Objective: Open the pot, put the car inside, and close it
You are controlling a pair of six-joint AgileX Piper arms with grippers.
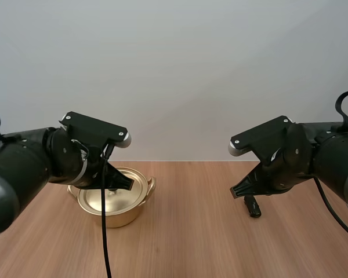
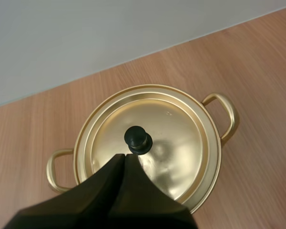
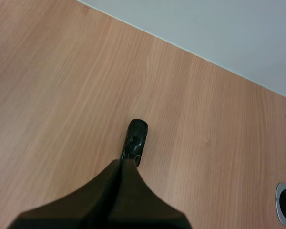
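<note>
Nearest the bases, the left end effector (image 2: pixel 125 156) was seen clenched on nothing, its two black fingers pressed together into one dark wedge, the tip poised just beside the black knob (image 2: pixel 137 139); whether tip and knob touched could not be told. This placement was judged to be a lining-up for the first step, since the fingers would have to be parted before the knob could be pinched. The lid (image 2: pixel 181 138) was found seated flat on the golden pot (image 2: pixel 218 149), so the opening was judged not yet done. On the other side, the right end effector (image 3: pixel 120 162) was likewise held closed and empty, its tip set just over the near end of the small dark car (image 3: pixel 136 138). It was taken to be waiting in line with the car's length, so that a grasp across the narrow body could be made once the pot was open. The car lay on the bare tabletop (image 1: pixel 191 231), well apart from the pot and to its right, outside it.
</note>
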